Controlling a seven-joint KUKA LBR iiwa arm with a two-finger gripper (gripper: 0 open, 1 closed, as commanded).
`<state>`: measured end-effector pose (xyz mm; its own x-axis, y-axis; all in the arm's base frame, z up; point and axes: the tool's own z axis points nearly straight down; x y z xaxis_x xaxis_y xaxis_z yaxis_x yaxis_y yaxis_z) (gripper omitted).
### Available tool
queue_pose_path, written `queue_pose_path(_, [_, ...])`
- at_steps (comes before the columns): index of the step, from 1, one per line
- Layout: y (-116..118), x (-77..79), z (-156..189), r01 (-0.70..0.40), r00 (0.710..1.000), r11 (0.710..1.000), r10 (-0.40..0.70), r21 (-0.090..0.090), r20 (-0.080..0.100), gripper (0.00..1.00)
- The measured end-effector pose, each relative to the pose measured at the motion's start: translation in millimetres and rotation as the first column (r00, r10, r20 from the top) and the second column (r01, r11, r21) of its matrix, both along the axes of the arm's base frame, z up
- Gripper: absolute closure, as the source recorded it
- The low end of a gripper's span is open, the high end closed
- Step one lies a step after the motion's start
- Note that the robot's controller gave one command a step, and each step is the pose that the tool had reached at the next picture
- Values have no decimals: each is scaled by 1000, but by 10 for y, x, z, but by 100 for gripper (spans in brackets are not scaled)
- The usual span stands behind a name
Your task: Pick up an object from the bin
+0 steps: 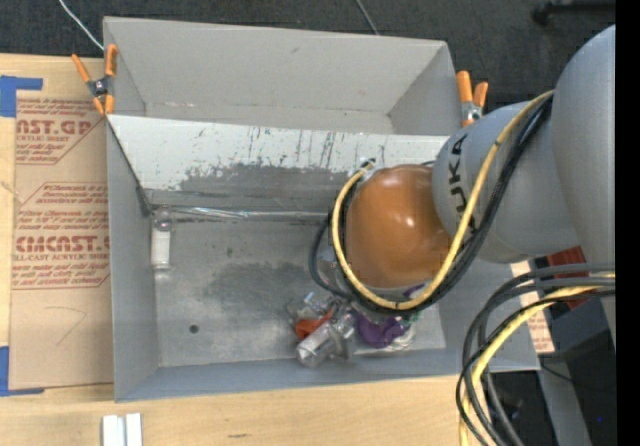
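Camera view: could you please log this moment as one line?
arm: over bin lower right corner | below: heap, red, silver, purple | left wall: pale tube

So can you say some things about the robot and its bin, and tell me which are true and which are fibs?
1. The arm's orange cover hangs over the right part of the bin. True.
2. The small heap of things lies in the bin's far left corner. False: it lies by the wall at the view's bottom, towards the right, just below the orange cover.
3. A purple thing is in that heap. True.
4. The pale tube lies in the heap too. False: it lies alone by the left wall, well apart from the heap.
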<state>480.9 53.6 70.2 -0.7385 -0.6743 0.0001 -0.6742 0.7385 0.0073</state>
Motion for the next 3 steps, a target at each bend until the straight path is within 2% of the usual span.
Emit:
queue_pose_path(1, [90,-10,912,18,1000,1000,-18,0,-5,100])
queue_pose_path(2, [-150,140,247,15,1000,1000,-15,2,5,100])
queue_pose_path(3, [-175,139,110,15,1000,1000,-15,2,1,100])
